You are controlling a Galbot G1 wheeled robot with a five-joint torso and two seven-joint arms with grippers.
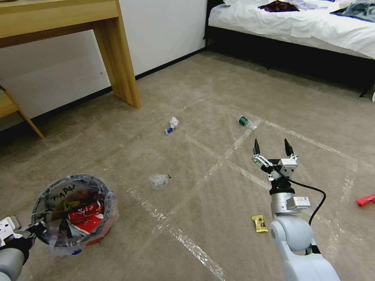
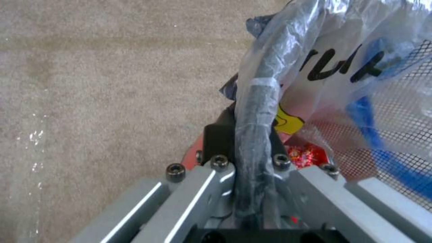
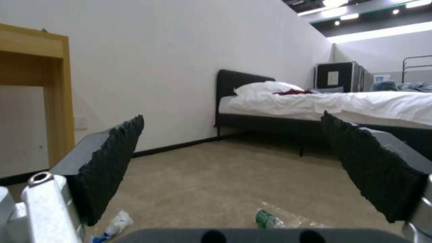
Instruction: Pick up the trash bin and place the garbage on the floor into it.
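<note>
Carpet, beige-grey and crossed by shiny tape lines, fills most of what we see from the head camera. At our lower left, the left gripper pinches the dark rim of the trash bin, a small red bin lined with a crinkled clear bag bearing black writing. In the left wrist view its fingers are pressed onto that bag-wrapped rim. Red wrappers and a yellow one lie inside the bin.

Our right gripper hovers above the floor at centre right, fingers spread wide and holding nothing; the right wrist view shows the two black toothed pads well apart.

Litter lies scattered: a white and blue crumpled piece near the wooden desk leg, a green-labelled bottle just beyond the right gripper, a clear plastic wad between bin and arm, a yellow wrapper beside the right arm, and a red scrap at the far right edge. A bed with white sheets stands behind.
</note>
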